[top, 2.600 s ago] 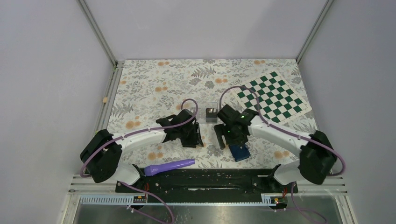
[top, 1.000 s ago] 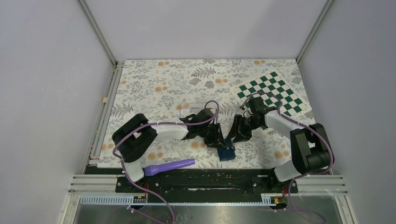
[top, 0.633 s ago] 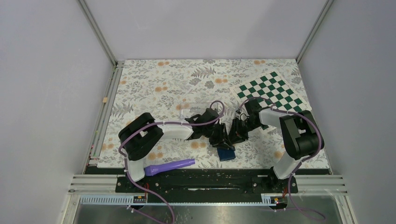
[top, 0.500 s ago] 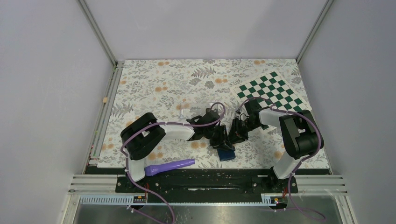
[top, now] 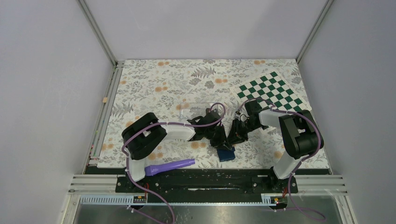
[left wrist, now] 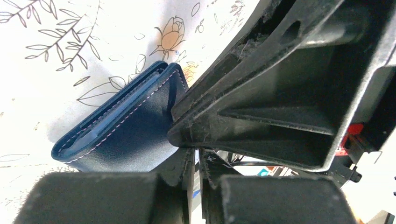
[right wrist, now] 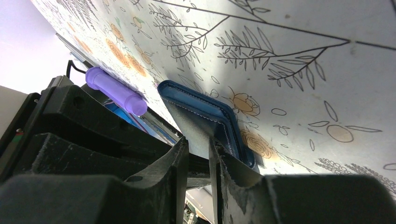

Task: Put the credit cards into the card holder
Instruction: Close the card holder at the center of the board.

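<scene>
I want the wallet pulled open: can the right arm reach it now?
Yes, it seems: the right gripper is part open at the edge of the wallet; the left gripper alongside leaves room.

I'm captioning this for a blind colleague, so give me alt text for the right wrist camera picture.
The right hand is part open at the edge of a navy blue wallet lying on a flower-patterned table. A purple pen lies beyond it.
</scene>
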Controlling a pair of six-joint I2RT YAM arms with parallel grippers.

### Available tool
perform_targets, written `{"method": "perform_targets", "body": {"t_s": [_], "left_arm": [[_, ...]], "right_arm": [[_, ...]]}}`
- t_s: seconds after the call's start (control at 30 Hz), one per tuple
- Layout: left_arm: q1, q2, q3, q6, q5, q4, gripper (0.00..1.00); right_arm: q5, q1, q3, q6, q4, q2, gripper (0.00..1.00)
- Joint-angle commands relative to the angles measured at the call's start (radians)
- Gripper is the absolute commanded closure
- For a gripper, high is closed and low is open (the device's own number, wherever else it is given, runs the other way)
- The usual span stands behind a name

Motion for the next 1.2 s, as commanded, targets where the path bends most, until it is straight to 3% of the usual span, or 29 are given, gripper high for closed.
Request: {"method": "perform_targets", "body": {"t_s": [0.0,0.33,1.17], "left_arm": [[-0.003,0.015,0.045,-0.007,-0.04,0.019,0.99],[-0.003,-0.046,0.046,0.044,-0.123,-0.097,1.0],[-0.001,-0.032,0.099,0.112,-0.169,-0.25,1.0]], "right_arm": [[0.023,0.0,-0.011,-0.018,-0.01,0.016,0.7],[0.059,0.001,0.007,-0.033,-0.062,-0.022,0.7],[0.079,0.0,0.015,-0.048,-0.087,-0.025,0.71]]}}
